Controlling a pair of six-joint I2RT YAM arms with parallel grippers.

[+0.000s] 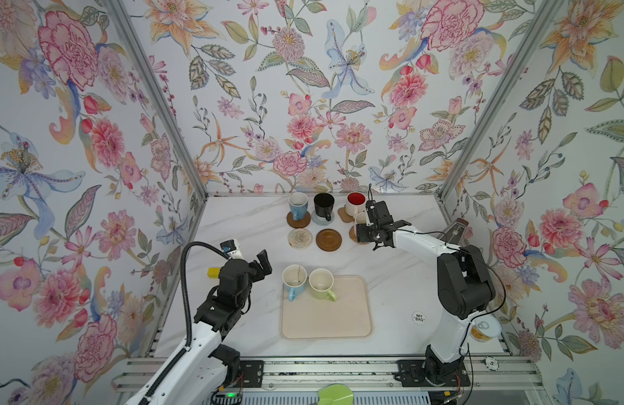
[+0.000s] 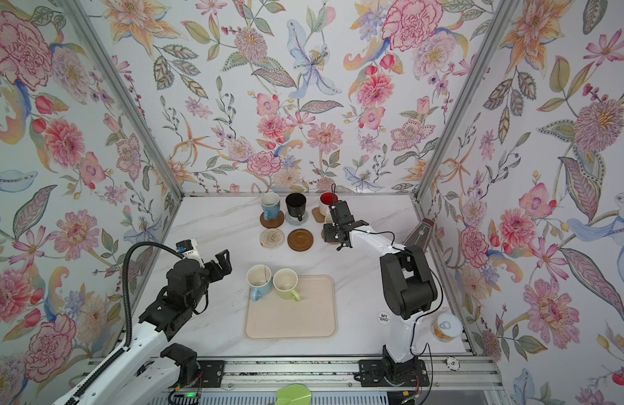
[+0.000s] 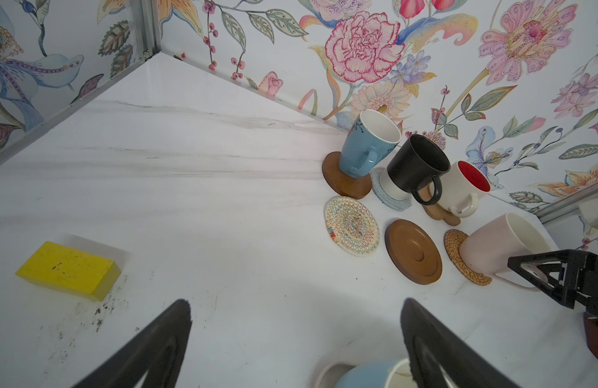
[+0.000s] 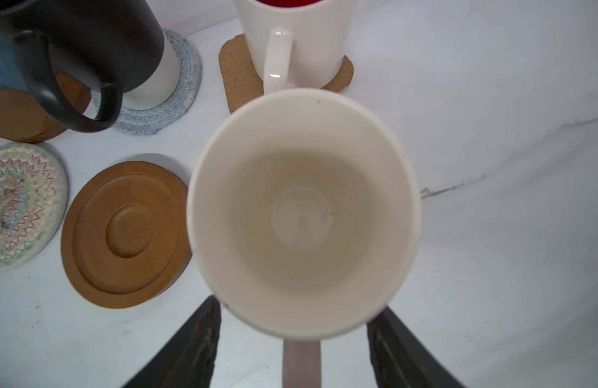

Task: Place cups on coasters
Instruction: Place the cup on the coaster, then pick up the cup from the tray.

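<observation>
Right claw stands apart, with the pink mug's handle loose between its fingers. The mug sits on the rattan coaster. At the mug's 12 o'clock, the red-lined mug stands on the tan coaster. At 9 lies a bare brown disc, then the bare woven coaster. Left claw gapes wide and empty. At its 4 o'clock, a blue mug and a green mug stand at the tray's 10 o'clock corner.

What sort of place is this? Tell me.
Likely a robot test booth, not a home: metal posts frame flowered wall panels around a marble-look table, and two arms are bolted to a rail in front.
</observation>
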